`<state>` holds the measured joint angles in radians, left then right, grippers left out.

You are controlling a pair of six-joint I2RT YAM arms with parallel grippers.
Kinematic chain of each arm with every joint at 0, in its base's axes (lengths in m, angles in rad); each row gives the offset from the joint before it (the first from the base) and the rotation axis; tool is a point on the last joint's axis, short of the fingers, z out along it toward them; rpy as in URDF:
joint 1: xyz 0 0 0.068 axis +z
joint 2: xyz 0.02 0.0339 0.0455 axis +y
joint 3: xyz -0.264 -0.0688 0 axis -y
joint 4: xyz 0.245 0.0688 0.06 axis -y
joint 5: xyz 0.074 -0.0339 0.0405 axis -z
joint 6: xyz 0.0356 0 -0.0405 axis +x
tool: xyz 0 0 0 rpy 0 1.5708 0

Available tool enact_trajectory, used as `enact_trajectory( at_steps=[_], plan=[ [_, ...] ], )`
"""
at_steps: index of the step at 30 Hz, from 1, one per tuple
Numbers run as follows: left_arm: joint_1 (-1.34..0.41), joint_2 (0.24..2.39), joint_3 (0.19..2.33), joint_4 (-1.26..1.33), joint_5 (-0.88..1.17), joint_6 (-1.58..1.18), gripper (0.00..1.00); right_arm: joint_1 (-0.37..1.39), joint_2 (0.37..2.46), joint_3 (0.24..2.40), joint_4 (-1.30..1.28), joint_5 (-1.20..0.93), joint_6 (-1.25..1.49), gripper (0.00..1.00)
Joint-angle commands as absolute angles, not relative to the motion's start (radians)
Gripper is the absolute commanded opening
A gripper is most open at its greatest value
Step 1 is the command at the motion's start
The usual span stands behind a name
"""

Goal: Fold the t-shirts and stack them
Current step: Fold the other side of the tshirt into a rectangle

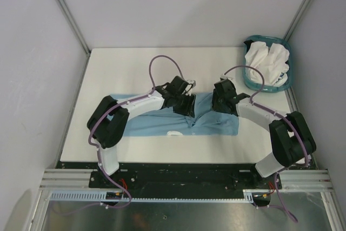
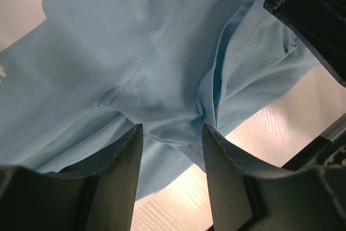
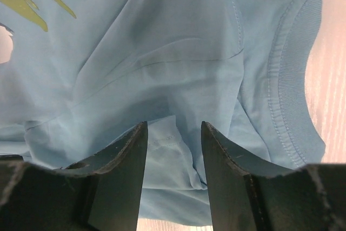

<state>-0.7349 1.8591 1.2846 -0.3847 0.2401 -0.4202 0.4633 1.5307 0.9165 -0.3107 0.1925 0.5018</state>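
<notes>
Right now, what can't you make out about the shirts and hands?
- Top view: left arm and right arm cover the light blue t-shirt at its middle.
- Wrist views: shirt edges and print cut off by the frame; too close to tell whether left hand or right hand touches cloth.
- Basket: white t-shirts bunched, count unclear.

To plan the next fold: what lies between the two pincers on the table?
Only the light blue t-shirt, bunched into a crease there; no other thing. The top external view shows it, between the left pincer and the right pincer.
</notes>
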Motion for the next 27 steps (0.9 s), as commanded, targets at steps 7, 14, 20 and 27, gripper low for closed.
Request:
enact_trajectory(
  at_steps=[7,14,20,27],
  plan=[
    [-0.790,1.877,1.327,-0.380,0.183,-0.371,0.49,0.476,1.594,0.917,-0.263,0.183,0.485,0.45],
    [-0.797,1.867,1.300,-0.382,0.173,-0.370,0.41,0.504,1.572,0.917,-0.300,0.210,0.488,0.27],
    [-0.801,1.856,1.279,-0.387,0.166,-0.365,0.34,0.539,1.500,0.893,-0.355,0.233,0.501,0.15],
    [-0.802,1.850,1.258,-0.391,0.166,-0.364,0.28,0.575,1.389,0.814,-0.403,0.231,0.547,0.11]
  ],
)
